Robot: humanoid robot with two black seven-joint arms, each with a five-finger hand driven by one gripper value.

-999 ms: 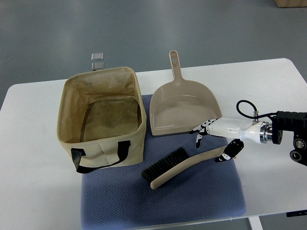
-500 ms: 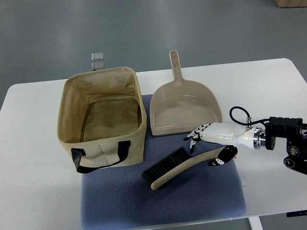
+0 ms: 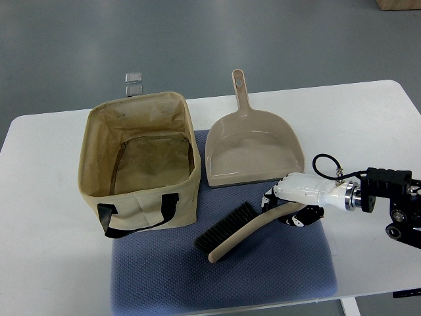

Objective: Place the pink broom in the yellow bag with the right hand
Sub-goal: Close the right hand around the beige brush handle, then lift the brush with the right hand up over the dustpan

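The pinkish-beige broom [image 3: 240,232] lies on the blue mat [image 3: 223,276], black bristles toward the left, handle running up and right. My right hand [image 3: 286,209] comes in from the right edge and has its fingers curled around the handle's upper end. The yellowish fabric bag [image 3: 139,161] stands open on the left, black strap at its front, nothing visible inside. The left arm does not show.
A matching beige dustpan [image 3: 253,148] lies just behind the broom and hand, handle pointing away. The white table [image 3: 46,263] carries everything. A small clear clip [image 3: 134,81] sits behind the bag.
The right hand moved left and down onto the broom handle and its fingers closed around it. The broom has barely shifted.
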